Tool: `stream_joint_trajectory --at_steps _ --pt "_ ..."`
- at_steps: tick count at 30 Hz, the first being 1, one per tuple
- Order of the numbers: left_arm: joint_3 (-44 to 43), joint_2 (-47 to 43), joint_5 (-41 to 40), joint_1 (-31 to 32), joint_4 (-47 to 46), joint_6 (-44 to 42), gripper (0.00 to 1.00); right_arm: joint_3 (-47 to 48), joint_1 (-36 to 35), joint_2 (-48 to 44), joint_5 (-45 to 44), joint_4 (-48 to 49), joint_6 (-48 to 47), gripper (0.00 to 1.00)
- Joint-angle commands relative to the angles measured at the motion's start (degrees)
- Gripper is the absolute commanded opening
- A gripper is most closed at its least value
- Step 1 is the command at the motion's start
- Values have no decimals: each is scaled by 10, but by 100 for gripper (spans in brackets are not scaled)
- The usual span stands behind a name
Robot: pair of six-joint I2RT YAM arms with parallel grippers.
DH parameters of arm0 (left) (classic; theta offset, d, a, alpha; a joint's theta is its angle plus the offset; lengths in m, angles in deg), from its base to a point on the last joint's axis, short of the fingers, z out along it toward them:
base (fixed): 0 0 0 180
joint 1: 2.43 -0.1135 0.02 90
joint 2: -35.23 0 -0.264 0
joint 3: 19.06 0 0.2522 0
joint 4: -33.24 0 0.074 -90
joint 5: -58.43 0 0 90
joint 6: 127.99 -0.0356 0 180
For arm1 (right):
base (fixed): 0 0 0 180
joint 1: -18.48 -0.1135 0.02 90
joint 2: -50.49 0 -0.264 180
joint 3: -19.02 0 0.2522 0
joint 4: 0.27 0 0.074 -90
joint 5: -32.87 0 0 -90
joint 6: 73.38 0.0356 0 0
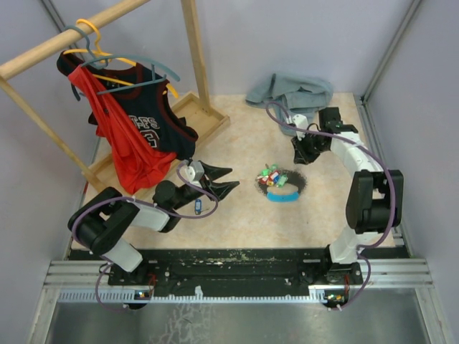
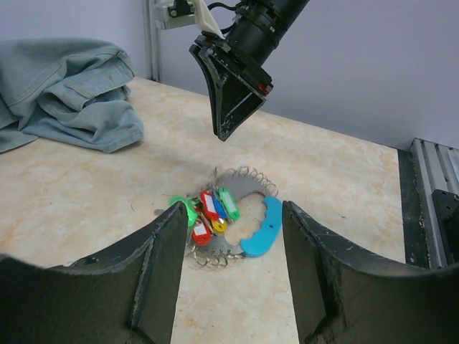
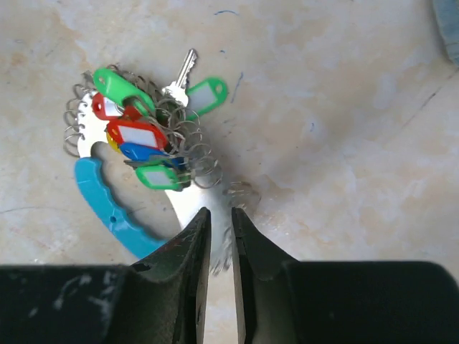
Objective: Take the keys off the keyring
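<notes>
The keyring is a flat silvery crescent with a blue plastic grip, edged with small wire loops. It lies on the table with the keys and their red, green, blue and yellow tags bunched on it. In the left wrist view the tags and blue grip lie just beyond my open, empty left gripper, which sits left of the bunch. My right gripper hangs just above the ring's far edge, shut to a slit and holding nothing. One silvery key sticks out.
A crumpled blue-grey denim garment lies at the back of the table, also in the left wrist view. A wooden clothes rack with a jersey on hangers and its tray base fills the left side. Walls close the sides.
</notes>
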Motion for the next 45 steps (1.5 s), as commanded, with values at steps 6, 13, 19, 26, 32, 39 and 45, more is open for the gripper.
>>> stream_joint_trajectory --at_steps 6,13,19,26,32,39,45 --pt "9 -7 -2 1 -155 -5 64 -32 0 -57 38 59 4 34" --pt "12 -8 -8 1 -155 -9 68 -53 -21 -9 16 61 13 43" --pt "10 -6 -3 1 -156 -8 69 -44 -44 33 -96 51 19 43" --pt "10 -5 2 1 -155 -6 69 -51 -58 38 -136 87 30 38" --pt "9 -5 4 1 -155 -5 69 -57 -58 41 -134 102 29 34" --pt "11 -6 7 1 -155 -5 69 -53 -58 56 -118 95 27 28" --pt "10 -5 9 1 -156 -4 69 -51 -58 67 -110 91 23 26"
